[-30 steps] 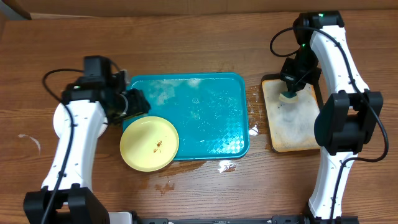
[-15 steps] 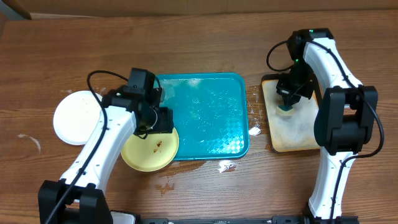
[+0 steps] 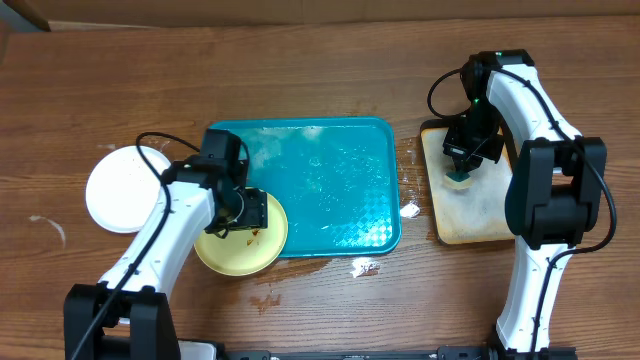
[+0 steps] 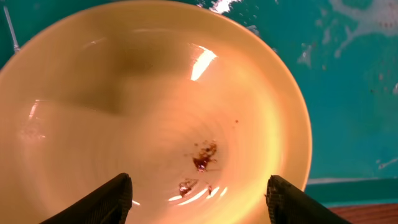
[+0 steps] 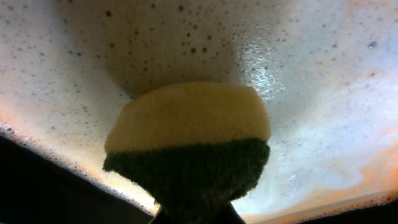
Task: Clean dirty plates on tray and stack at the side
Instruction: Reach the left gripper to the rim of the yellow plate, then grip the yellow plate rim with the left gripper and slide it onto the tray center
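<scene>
One yellow plate (image 3: 225, 250) lies under the left pincer (image 4: 199, 186), which gapes wide and empty. The right pincer (image 3: 463, 168) clamps the sponge (image 5: 186, 137) over the beige tray (image 3: 470, 215).

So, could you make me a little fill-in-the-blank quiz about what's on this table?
The smeared plate is pale ___.
The white plate lies on the ___, left of the teal tray.
The right arm's jaws grip a ___ over the foamy beige tray.
Missing: yellow; table; sponge.
</scene>
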### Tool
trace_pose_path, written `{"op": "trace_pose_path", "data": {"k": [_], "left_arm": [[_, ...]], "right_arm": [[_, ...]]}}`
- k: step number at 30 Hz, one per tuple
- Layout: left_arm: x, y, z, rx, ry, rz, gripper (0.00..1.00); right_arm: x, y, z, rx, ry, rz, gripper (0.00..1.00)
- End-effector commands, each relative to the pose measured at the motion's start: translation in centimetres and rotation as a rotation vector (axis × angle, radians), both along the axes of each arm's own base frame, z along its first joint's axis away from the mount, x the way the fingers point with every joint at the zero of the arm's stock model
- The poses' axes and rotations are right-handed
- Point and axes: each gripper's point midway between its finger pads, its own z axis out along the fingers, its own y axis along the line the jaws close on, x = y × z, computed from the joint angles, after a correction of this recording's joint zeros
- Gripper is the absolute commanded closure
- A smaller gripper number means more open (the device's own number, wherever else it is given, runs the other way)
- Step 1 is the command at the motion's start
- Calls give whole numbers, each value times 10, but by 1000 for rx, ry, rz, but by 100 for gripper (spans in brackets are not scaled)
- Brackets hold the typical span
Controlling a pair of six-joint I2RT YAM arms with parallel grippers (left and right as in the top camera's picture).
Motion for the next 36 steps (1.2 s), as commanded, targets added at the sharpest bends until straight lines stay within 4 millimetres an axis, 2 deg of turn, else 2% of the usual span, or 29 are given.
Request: {"op": "trace_pose_path", "data": {"k": [1,9,20,27,36], "left_arm": [[5,5,-1,-33,-10,41,28],[15,9,2,-94,-44,74,27],[16,44,4,-143,-50,157,30],[9,61,7,-212,-47,180,39],[5,89,7,-202,-56,256,35]], "right_arm": [[2,2,9,11,-26,11,96],[1,2,9,10,-21,11,96],[-7,2,11,7,13,4,96],[-8,2,12,0,20,-15,96],[-10,2,12,0,26,-15,96]]}}
